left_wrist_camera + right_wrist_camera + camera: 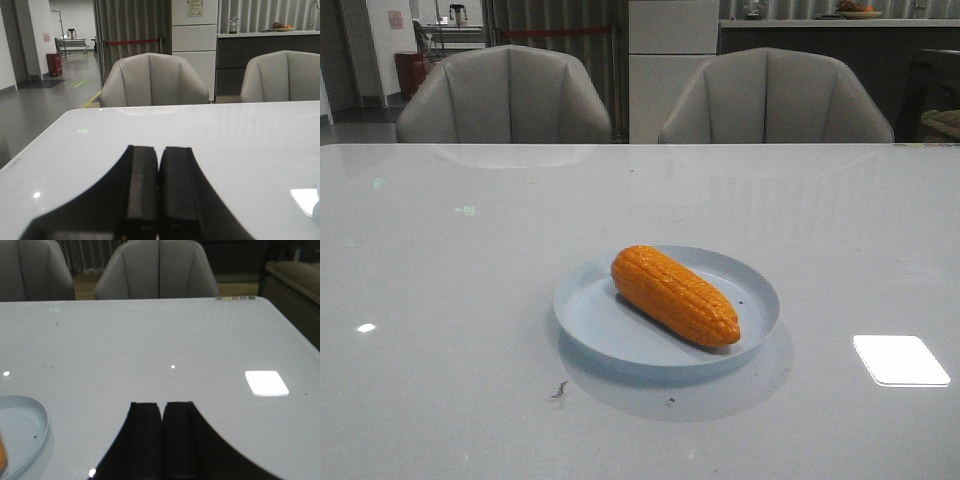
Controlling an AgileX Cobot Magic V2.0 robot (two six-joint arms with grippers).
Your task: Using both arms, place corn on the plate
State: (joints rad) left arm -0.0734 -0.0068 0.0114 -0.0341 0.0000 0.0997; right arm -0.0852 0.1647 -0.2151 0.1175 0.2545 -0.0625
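Front view: corn [675,295] lay on plate [582,305], long axis diagonal, far-left to near-right. Left gripper [159,187] and right gripper [162,440] both closed, empty, off the plate. Right wrist view caught plate rim nearby; right arm judged nearer.

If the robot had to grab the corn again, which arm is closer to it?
Probably the right. Its wrist view shows the plate rim and a sliver of the corn beside the shut right end effector. The shut left end effector sees only a sliver at its view's edge.
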